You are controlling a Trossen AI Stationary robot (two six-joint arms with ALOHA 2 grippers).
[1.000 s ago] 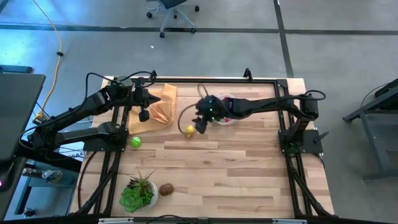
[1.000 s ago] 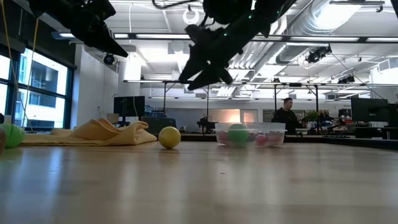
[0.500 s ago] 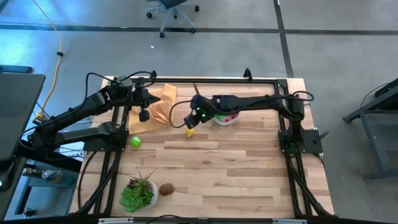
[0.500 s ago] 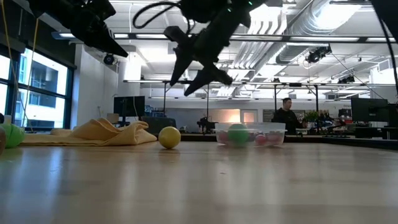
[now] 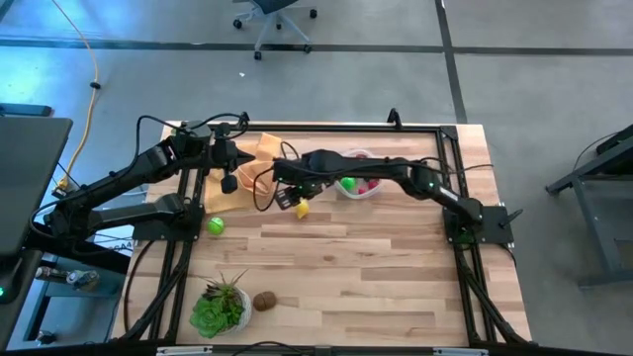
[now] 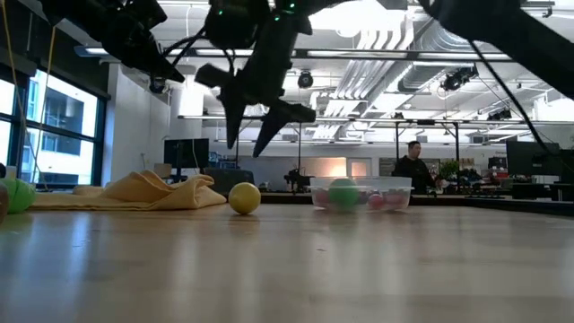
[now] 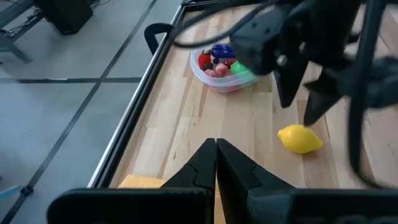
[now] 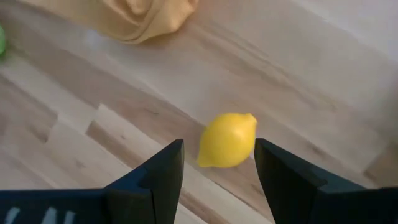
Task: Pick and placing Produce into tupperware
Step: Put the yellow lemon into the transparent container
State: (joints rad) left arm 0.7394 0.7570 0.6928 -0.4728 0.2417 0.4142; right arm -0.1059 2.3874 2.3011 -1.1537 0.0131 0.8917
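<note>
Right hand [image 8: 217, 177] open over lemon [image 8: 227, 140].

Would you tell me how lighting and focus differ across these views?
Low view: bright ceiling lights leave both arms silhouetted; the near table is soft. Right wrist view: evenly lit, the lemon sharp. High view: blue cast at the left edge.

The table [image 5: 376, 267] was a light wooden plank top inside a dark metal frame. Directly on it lay a tan-orange cloth [image 5: 259, 163], crumpled near the far left corner. A yellow toy lemon [image 5: 302, 209] rested on the bare wood between the cloth and the clear tupperware [image 5: 358, 190], which held several small produce pieces. A green ball-shaped fruit [image 5: 216, 225] sat near the left edge. A leafy plant in a white pot [image 5: 220, 307] stood at the near left, with a brown produce piece [image 5: 264, 301] just beside it.
</note>
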